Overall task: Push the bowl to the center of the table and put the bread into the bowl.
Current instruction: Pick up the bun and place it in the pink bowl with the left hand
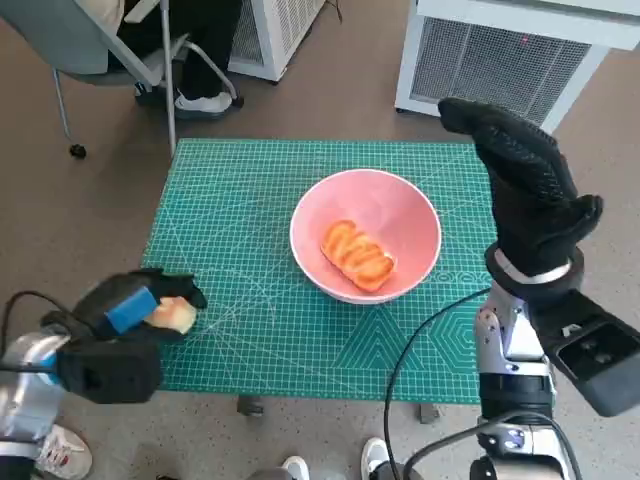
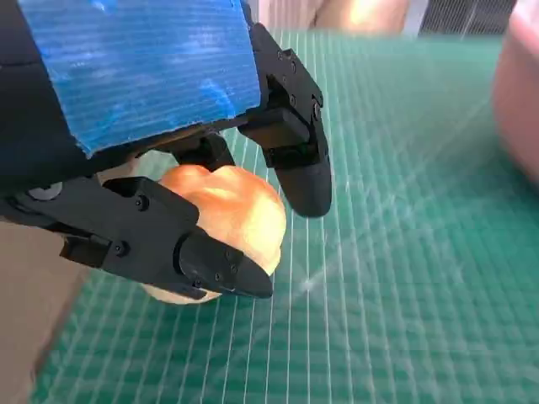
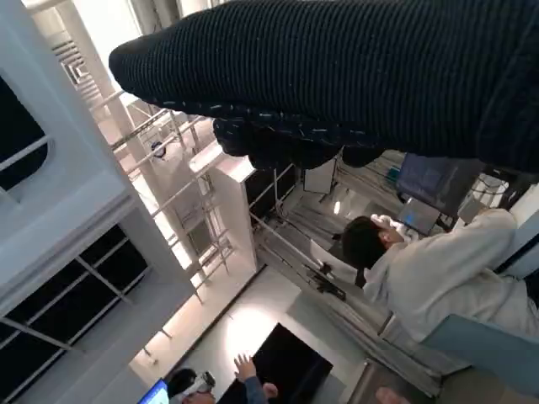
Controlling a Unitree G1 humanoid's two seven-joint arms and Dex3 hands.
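Bread (image 1: 177, 316), one pale roll, is held in the curled fingers of the left robot hand (image 1: 135, 312) at the table's near left corner, just above the green mat (image 1: 230, 200). Bowl (image 1: 400, 215), pink, is set about mid-table with a glazed bread piece (image 1: 357, 255) already inside; pushing is judged done, the held roll's delivery outstanding. Right robot hand (image 1: 525, 185) is raised off the table, fingers extended, nothing held.

Open green mat (image 1: 250, 330) lies ahead of the left hand (image 1: 135, 315) fingers, unobstructed up to the pink bowl (image 1: 400, 215). The bowl's near wall is the sole obstacle on that line; a bread piece (image 1: 357, 255) already occupies its floor. The right hand (image 1: 530, 195) is raised beside the bowl's far rim, its fingers above table height, leaving access there open.
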